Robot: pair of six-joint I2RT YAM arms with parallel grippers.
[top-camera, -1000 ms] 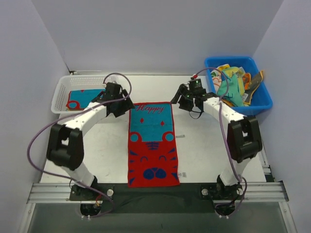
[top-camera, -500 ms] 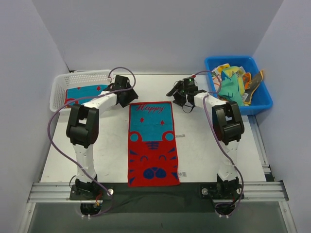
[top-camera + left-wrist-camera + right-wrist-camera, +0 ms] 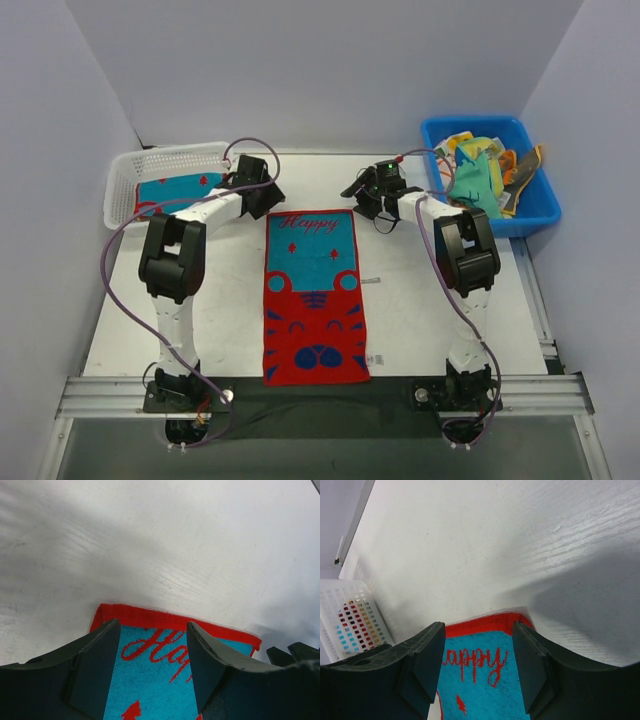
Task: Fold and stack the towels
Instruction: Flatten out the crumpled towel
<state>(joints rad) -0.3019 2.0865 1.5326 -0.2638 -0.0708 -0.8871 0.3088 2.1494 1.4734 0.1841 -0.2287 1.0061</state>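
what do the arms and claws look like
The left arm and right arm are white links with chunky black joints, each trailing a looping purple cable. The left claw and right claw are black, each with two broad, flat fingers.

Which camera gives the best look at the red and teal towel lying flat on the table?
The top external view: the whole towel shows there, spread flat, end to end. The left wrist view catches only its far left corner and some red lettering; the right wrist view catches only its far right corner and some red lettering.
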